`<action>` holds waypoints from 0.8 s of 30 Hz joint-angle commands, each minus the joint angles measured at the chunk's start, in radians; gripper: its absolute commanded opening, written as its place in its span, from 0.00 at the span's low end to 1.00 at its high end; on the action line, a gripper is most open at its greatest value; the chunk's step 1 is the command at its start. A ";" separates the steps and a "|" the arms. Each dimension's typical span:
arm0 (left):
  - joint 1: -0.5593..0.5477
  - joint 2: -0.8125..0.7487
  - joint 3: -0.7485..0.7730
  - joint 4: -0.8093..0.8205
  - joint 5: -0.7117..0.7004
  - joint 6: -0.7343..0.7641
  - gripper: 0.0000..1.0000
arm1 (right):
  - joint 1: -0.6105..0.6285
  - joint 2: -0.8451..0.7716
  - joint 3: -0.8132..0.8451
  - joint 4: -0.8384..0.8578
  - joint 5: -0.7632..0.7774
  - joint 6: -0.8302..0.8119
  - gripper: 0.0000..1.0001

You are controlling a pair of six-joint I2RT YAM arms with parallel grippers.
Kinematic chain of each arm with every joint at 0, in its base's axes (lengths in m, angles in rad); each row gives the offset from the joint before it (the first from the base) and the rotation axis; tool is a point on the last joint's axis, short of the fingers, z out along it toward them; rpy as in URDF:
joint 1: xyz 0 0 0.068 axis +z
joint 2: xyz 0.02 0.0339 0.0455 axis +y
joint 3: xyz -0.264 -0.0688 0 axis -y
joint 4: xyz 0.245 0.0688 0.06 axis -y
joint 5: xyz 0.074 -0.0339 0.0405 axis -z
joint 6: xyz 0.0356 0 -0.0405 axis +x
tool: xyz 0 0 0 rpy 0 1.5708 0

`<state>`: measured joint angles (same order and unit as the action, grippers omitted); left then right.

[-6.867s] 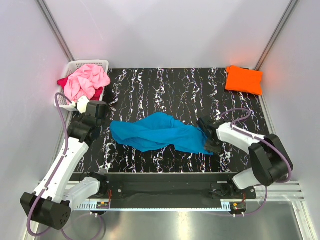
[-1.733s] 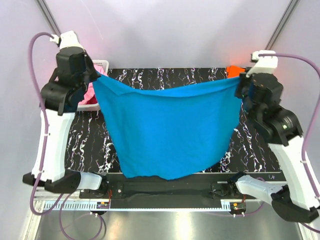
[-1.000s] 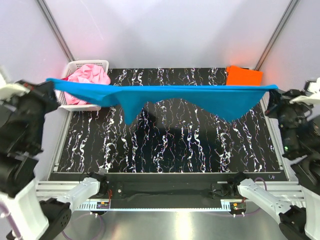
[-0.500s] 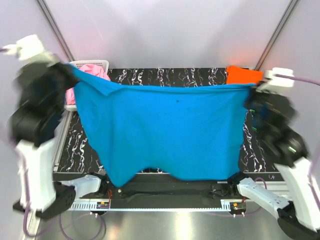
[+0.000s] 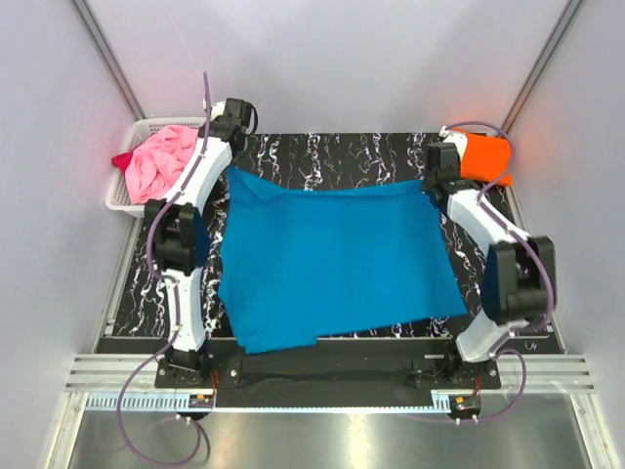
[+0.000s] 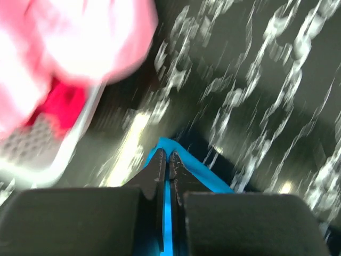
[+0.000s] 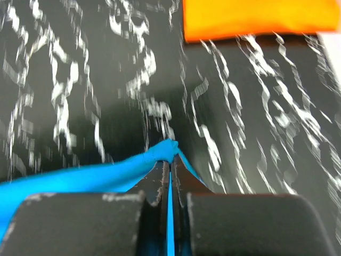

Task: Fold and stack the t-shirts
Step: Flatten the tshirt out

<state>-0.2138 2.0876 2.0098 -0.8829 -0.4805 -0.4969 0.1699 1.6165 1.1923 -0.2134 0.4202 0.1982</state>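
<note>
Table (image 5: 342, 161) with turquoise t-shirt (image 5: 332, 259), orange t-shirt (image 5: 485, 156)

Your left gripper (image 6: 169, 156) pinches the turquoise t-shirt (image 6: 198, 172) above the marbled table (image 6: 266, 101). Upper left, blurred, you see the pink t-shirt (image 6: 69, 37) and dark red t-shirt (image 6: 61, 104) in the basket (image 6: 50, 152).

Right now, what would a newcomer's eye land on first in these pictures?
The turquoise t-shirt, spread wide over the middle of the dark marbled table, with the left gripper and right gripper each pinching a far corner. Then the pink t-shirt heaped in the white basket far left, and the folded orange t-shirt far right.
</note>
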 commanded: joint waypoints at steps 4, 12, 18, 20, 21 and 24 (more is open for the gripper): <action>0.042 0.293 0.401 0.148 -0.021 0.033 0.11 | -0.105 0.287 0.297 0.269 -0.245 -0.022 0.00; 0.042 0.267 0.162 0.502 -0.049 0.115 0.99 | -0.118 0.438 0.466 0.233 -0.370 -0.072 0.76; 0.033 0.117 -0.035 0.590 -0.063 0.086 0.99 | -0.119 0.384 0.394 0.250 -0.409 -0.046 0.77; 0.022 0.046 -0.092 0.581 -0.038 0.101 0.99 | -0.112 0.341 0.324 0.249 -0.409 -0.014 0.78; 0.005 0.022 -0.118 0.576 -0.029 0.101 0.99 | -0.107 0.326 0.299 0.244 -0.385 -0.003 0.78; -0.031 -0.087 -0.212 0.520 0.003 0.077 0.99 | -0.078 0.277 0.230 0.152 -0.327 0.020 0.77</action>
<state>-0.2005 2.1746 1.8378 -0.4126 -0.5011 -0.4103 0.0574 1.9915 1.4570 -0.0132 0.0502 0.1814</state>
